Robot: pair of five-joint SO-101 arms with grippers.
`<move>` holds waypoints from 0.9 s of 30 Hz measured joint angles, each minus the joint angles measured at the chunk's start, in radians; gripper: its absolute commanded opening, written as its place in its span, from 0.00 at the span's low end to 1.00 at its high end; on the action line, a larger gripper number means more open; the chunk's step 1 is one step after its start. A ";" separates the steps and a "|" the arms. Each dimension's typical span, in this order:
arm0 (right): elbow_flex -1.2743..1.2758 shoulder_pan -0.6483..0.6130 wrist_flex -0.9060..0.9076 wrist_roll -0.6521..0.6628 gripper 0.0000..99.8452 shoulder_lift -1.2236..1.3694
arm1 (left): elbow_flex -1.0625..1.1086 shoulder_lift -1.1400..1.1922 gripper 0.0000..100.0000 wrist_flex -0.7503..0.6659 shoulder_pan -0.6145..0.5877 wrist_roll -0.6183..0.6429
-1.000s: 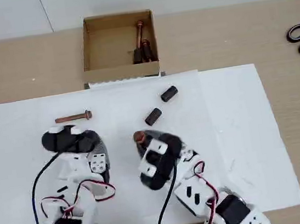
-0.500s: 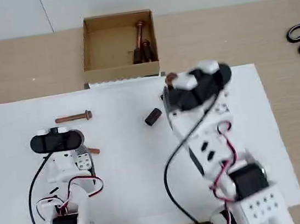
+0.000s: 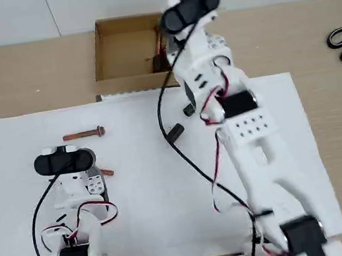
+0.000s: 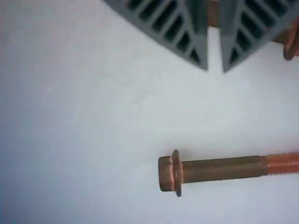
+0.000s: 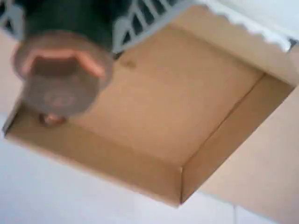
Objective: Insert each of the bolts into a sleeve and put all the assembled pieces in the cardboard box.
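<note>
High view: the right arm (image 3: 253, 130) extends over the cardboard box (image 3: 105, 48) at the back of the counter (image 3: 25, 71). A loose bolt (image 3: 83, 134) lies on the white paper (image 3: 142, 195), its long axis across the counter and its head toward the right arm's side. Two sleeves lie beside that arm.

Left wrist view: the left jaws are empty, and a second bolt (image 4: 213, 14) lies on the paper.

Right wrist view: the right jaws pinch an assembled piece (image 5: 58, 74) above the box's open interior, with the bolt head facing the camera.

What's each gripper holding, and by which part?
Left gripper: nothing. Right gripper: a sleeved bolt over the cardboard box, gripped by the dark sleeve, head sticking out.
</note>
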 measured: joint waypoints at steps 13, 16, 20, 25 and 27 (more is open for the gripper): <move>-0.163 -0.077 -0.296 0.508 0.00 0.477 | 0.000 0.000 0.01 0.000 0.000 0.000; -0.195 -0.092 -0.296 0.638 0.01 0.557 | 0.000 0.000 0.01 0.000 0.000 0.000; -0.261 -0.094 -0.296 0.749 0.15 0.652 | 0.000 0.000 0.01 0.000 0.000 0.000; -0.336 -0.094 -0.296 0.779 0.24 0.712 | 0.000 0.000 0.01 0.000 0.000 0.002; -0.367 -0.094 -0.298 0.779 0.23 0.713 | 0.000 0.000 0.01 0.000 0.000 0.002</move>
